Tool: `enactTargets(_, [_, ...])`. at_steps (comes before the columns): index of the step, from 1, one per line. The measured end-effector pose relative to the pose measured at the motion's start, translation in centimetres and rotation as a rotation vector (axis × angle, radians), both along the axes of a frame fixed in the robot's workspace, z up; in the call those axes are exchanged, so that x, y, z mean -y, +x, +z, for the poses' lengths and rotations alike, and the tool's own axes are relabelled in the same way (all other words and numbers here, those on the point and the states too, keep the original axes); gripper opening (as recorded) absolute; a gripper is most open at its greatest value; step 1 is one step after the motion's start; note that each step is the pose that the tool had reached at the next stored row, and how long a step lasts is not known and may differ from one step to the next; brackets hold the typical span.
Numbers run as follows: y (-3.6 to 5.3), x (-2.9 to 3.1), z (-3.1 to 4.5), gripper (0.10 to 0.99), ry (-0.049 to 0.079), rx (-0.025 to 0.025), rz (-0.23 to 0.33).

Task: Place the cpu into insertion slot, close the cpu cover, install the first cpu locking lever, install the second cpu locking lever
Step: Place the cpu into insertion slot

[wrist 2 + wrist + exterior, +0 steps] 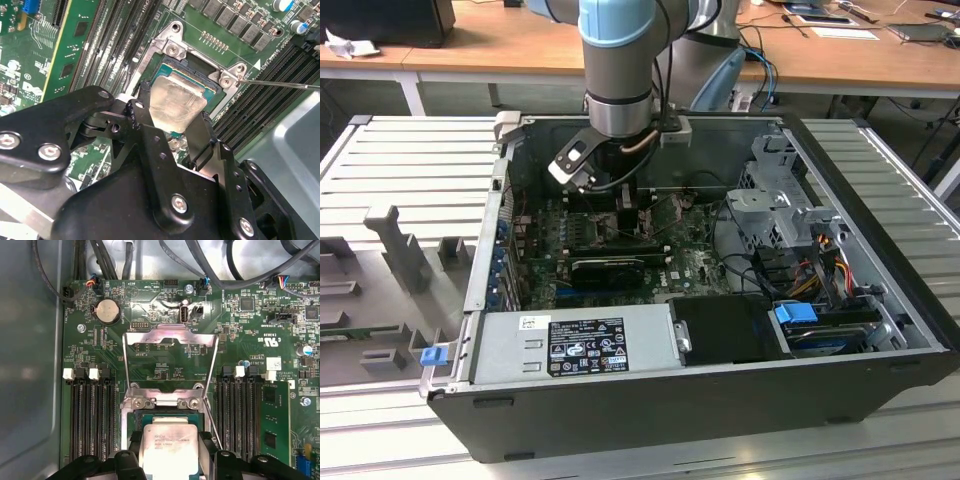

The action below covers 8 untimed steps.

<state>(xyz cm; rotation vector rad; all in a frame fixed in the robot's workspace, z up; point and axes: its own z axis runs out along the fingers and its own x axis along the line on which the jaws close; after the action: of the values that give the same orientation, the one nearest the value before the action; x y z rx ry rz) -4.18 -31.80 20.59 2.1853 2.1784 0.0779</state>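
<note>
Surface: a ribbed metal table (410, 160) bears an open case (620, 400) lying flat, with a green board (690, 265) inside.
Room: wooden desks (520, 45) stand behind the table.
Arm: the arm (620, 50) comes down from above into the case, over the board.
Gripper: in both wrist views the gripper (172, 111) (170, 450) has its black fingers (142, 97) part-way spread, pinching the cpu by two opposite edges.
Cpu: the cpu (177, 107) (167, 447) is silvery and lies flat between the fingers, over the slot. I cannot tell whether it touches the slot.
Slot: the slot (200, 75) (150, 416) shows its dark frame past the cpu's free edges, between rows of memory slots (90, 425).
Cover: the cover (170, 330) is swung open, away from the slot, and the board shows through its window.
Lever: a thin rod (280, 84) runs out from the slot's corner across the memory slots.
</note>
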Motion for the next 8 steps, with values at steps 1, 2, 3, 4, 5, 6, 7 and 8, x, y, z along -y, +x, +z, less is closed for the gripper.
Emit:
enactTargets(1, [0.01,-0.02,-0.1,0.525,0.0,-0.0001,0.0])
enactTargets(2, [0.01,-0.03,-0.18,0.525,0.0,-0.0001,0.0])
enactTargets(3, [0.0,-0.03,-0.24,0.525,0.0,-0.0001,0.0])
enactTargets(4, [0.0,-0.03,-0.3,0.525,0.0,-0.0002,0.0])
enactTargets(5, [0.0,-0.03,-0.32,0.525,0.0,-0.0002,0.0])
enactTargets(6, [0.0,-0.03,-0.33,0.525,0.0,-0.0001,0.0])
enactTargets(7, [0.0,-0.03,-0.34,0.525,0.0,-0.0001,0.0])
enactTargets(8, [0.0,-0.03,-0.35,0.525,0.0,-0.0001,0.0])
